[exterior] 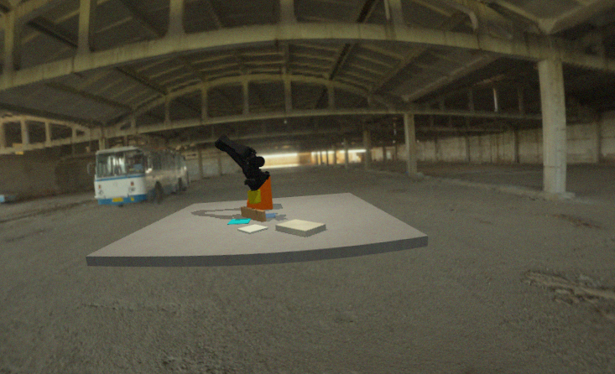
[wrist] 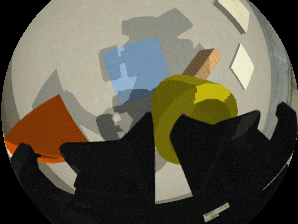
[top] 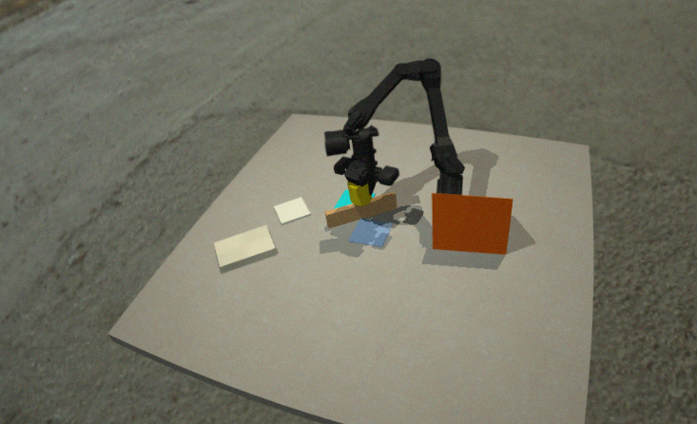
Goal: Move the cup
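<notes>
One yellow cup (top: 360, 194) was held in the air, clamped between the nearly closed fingers of the gripper (top: 361, 176), above the wooden bar (top: 360, 209) that lay between the two pads. The cyan pad (top: 344, 199) was seen just beyond and below the fingers, the blue pad (top: 372, 232) on the near side of the bar.

A spill was judged the main risk: a tilt of the wrist or a jerky descent could tip marbles over the rim. The cup's base could also be caught on the bar if it were lowered too soon, and a release while part of the base overhung the pad's edge could topple it.

No marbles could be made out in any view; the cup's inside was partly hidden by the fingers and the wrist. Much of the cyan pad was covered by the cup and bar from above. Whether the cup hung truly upright could not be told.
</notes>
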`<move>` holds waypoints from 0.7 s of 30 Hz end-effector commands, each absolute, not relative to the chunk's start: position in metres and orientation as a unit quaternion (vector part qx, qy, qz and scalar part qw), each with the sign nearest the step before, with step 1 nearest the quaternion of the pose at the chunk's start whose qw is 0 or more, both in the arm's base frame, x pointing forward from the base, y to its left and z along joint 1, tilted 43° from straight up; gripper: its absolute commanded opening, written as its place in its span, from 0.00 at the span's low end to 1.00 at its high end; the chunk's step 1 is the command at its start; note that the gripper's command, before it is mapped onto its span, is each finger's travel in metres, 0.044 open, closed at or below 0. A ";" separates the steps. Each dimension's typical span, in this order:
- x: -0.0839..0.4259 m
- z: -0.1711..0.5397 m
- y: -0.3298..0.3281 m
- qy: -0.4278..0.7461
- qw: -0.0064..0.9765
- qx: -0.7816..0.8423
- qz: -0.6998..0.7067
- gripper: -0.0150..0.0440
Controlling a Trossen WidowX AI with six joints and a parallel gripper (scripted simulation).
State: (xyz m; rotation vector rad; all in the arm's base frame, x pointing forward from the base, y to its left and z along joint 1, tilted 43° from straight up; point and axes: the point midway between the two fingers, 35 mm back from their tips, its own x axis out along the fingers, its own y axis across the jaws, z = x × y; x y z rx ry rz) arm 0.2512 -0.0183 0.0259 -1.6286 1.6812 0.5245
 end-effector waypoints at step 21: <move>0.286 0.067 -0.055 0.653 0.363 -0.634 0.201 0.25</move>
